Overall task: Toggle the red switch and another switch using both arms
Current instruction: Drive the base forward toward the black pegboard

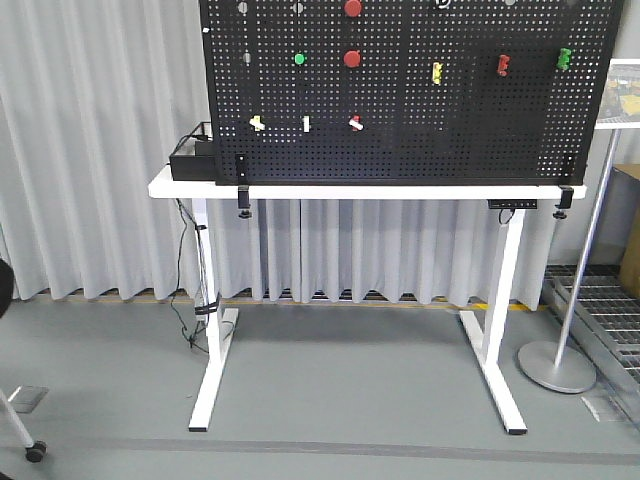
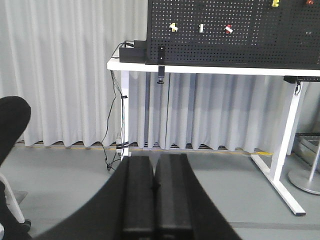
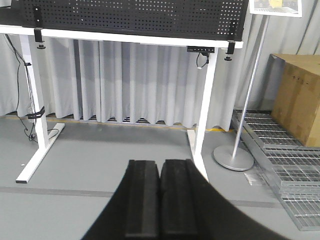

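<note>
The red switch (image 1: 355, 123) is a small red toggle with a white tip, low on the black pegboard (image 1: 400, 150). The pale yellow switch (image 1: 257, 123) sits in the same row, further left. In the left wrist view the red switch (image 2: 228, 29) and the yellow switch (image 2: 173, 27) show far off at the top. My left gripper (image 2: 154, 159) is shut with nothing in it, low and well back from the board. My right gripper (image 3: 160, 163) is also shut and empty, over the floor. In its view both switches are out of sight. Neither arm appears in the front view.
A white toggle (image 1: 306, 124) sits between the two switches. Round red buttons (image 1: 352, 58), a green button (image 1: 299, 58) and yellow, red and green clips (image 1: 503, 65) are higher up. The board stands on a white table (image 1: 180, 187). A sign stand (image 3: 233, 158), a cardboard box (image 3: 299, 100) and a black chair (image 2: 10, 125) are nearby.
</note>
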Controlling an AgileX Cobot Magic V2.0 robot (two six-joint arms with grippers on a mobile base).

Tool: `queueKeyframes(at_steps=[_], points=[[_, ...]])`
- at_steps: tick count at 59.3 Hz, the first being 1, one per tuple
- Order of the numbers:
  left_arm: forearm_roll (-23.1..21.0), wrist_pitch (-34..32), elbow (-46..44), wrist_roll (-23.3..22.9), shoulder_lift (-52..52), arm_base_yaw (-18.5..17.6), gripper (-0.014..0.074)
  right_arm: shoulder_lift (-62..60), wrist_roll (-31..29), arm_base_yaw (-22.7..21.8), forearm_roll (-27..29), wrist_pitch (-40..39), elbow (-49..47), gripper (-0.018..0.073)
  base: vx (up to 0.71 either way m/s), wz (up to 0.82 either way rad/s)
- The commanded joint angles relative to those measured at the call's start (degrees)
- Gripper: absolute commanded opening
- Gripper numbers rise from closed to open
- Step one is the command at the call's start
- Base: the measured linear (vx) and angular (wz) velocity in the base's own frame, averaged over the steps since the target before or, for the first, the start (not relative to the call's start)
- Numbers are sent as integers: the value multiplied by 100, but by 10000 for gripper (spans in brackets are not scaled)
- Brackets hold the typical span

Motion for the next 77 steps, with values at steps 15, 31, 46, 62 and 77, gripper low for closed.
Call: queueKeyframes(at_steps=[15, 31, 46, 62, 77], points=[[-39, -487, 105, -44, -50, -11, 2, -65, -6, 5, -13, -466, 30, -6, 0, -1], [-39, -487, 105, -44, -50, -11, 2, -65, -6, 5, -13, -466, 30, -6, 0, 0], [-39, -487, 105, -44, -50, -11, 2, -65, -6, 5, -13, -466, 30, -6, 2, 0], [-39, -487, 105, -44, -50, -11, 2, -65, -6, 5, -13, -474, 30, -6, 11, 0], [-39, -487, 105, -44, -50, -11, 2, -65, -6, 5, -13, -474, 30, -6, 23, 6]])
